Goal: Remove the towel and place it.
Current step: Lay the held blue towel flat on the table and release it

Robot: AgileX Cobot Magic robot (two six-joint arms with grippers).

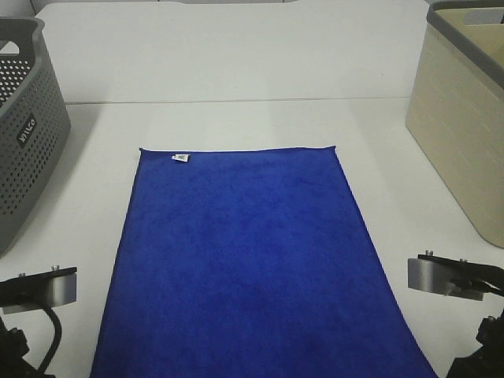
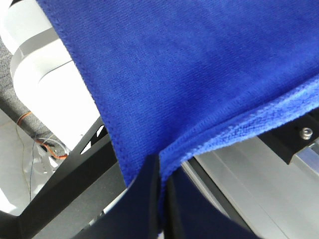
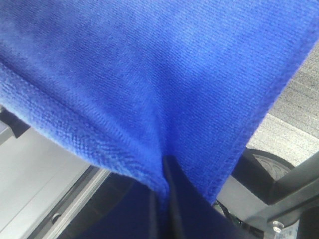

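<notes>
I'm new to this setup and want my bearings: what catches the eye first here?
A big blue towel lies flat across the middle of the white table, with corners pinched in the left gripper and right gripper. A grey basket stands far left, a beige basket far right.

Blue towel (image 1: 248, 260) spread flat, white tag at far edge.
</notes>
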